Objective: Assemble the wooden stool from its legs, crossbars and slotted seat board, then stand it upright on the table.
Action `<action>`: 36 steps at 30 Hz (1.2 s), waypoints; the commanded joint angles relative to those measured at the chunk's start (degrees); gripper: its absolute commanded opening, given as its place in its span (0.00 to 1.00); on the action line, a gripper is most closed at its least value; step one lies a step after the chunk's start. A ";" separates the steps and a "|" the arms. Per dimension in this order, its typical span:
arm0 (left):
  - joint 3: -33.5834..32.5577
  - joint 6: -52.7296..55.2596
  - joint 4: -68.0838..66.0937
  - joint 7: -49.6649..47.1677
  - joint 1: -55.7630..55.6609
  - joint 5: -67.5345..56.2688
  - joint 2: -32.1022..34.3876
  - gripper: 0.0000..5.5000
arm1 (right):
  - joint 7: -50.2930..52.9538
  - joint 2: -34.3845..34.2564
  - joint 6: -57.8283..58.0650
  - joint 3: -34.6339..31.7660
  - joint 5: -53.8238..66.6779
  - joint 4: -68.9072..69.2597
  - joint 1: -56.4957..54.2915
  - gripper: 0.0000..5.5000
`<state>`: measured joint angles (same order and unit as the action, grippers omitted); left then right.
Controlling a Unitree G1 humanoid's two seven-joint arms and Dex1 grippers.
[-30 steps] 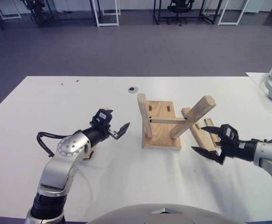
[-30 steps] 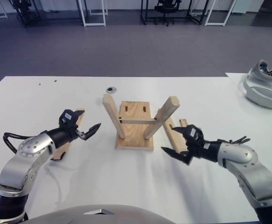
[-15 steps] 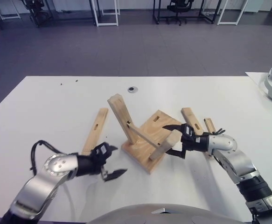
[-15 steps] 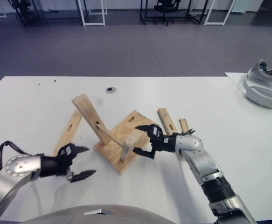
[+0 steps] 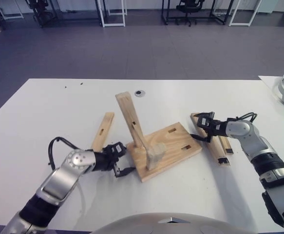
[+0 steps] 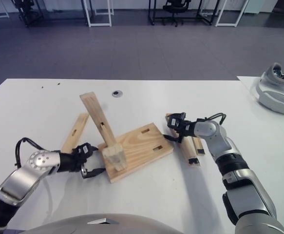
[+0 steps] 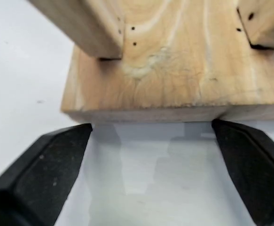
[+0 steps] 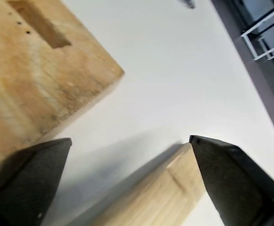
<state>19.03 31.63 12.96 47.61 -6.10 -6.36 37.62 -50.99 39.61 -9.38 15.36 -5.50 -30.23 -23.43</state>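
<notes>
Pale seat board (image 5: 173, 146) lying flat, two legs (image 5: 131, 119) slotted in, loose leg (image 5: 103, 131) left, loose pieces (image 5: 215, 148) right

The room was bright and evenly lit, the light falling from overhead. The white table (image 5: 44, 107) took most of it and looked close to washed out across its middle, though I saw no hard glare spot anywhere on it. The grey floor (image 5: 146, 44) beyond was plainly duller. Shadows were soft: a faint grey band lay along the near edge of the seat board (image 5: 173, 146), and a longer one by the loose pieces under my right arm. The tilted leg (image 5: 128, 117) standing in the board was lit evenly down its face. From the left wrist, the board's shadow on the table fell in pale, overlapping layers. From the right wrist, a loose leg (image 8: 141, 197) cast a broad, diffuse shadow across the table toward the board.
</notes>
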 commanded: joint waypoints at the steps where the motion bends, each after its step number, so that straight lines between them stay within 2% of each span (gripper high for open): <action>1: -1.39 -8.85 -28.64 -0.14 -22.15 0.41 -11.84 0.86 | -8.96 1.75 3.08 -0.16 7.14 14.19 8.47 0.85; 3: -4.05 -14.71 -43.62 3.65 -30.37 -0.64 -14.49 0.86 | -12.18 5.52 6.38 -1.77 10.67 24.09 13.32 0.85; 5: -6.26 -20.26 -54.72 4.73 -35.04 1.41 -12.05 0.86 | -10.43 7.12 9.67 -6.66 12.93 28.00 13.82 0.85; 7: -8.61 -24.91 -58.24 5.94 -35.06 2.37 -7.36 0.86 | -6.47 6.61 11.14 -10.95 12.99 25.10 9.90 0.85; 9: -10.41 -27.56 -54.90 9.05 -31.72 1.77 -3.26 0.86 | -3.81 5.71 10.58 -11.97 11.58 20.76 6.14 0.85; 11: -11.00 -25.38 -42.36 11.42 -25.09 0.75 0.12 0.86 | -0.06 2.62 8.01 -9.71 7.56 13.74 1.64 0.85; 14: -7.45 -20.11 -23.82 13.88 -15.16 0.49 1.68 0.86 | 2.97 -2.93 1.31 -4.55 1.77 2.00 -3.31 0.85; 17: 0.16 -19.08 -22.75 11.33 -13.18 7.07 -1.92 0.86 | 3.66 -5.44 -5.01 -1.80 -1.73 -5.53 -5.13 0.85; 19: 2.35 -19.20 -26.42 7.01 -15.11 10.43 -5.49 0.86 | 1.99 -5.79 -7.41 -0.57 -2.20 -6.00 -4.00 0.85; 22: -1.40 -20.41 -36.26 -2.38 -21.25 9.26 -13.88 0.86 | -1.41 -6.44 -6.40 -0.43 1.05 0.91 1.55 0.85; 24: -6.23 -22.73 -44.82 -8.95 -26.21 6.44 -19.71 0.86 | 0.07 -7.67 -4.59 -0.80 1.33 4.73 4.23 0.85; 26: -8.81 -25.25 -49.71 -12.53 -28.78 5.76 -22.58 0.86 | 4.14 -8.81 -1.38 -1.31 -0.08 8.47 6.50 0.85; 28: -9.99 -26.60 -49.71 -13.33 -28.68 5.59 -22.77 0.86 | 8.41 -8.90 2.85 -3.46 -0.50 13.52 9.29 0.85; 32: -12.08 -23.43 -35.90 -11.80 -17.97 6.02 -16.49 0.86 | 16.39 -6.95 18.06 -18.14 6.28 29.00 16.63 0.85; 36: -11.73 -19.36 -21.01 -11.67 -5.28 7.28 -12.21 0.86 | 19.33 -6.51 28.26 -26.92 11.43 29.14 18.71 0.85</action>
<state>7.10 10.44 -14.59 35.97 -15.19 0.49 23.86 -32.82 33.17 14.26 -8.20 3.20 0.41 -5.77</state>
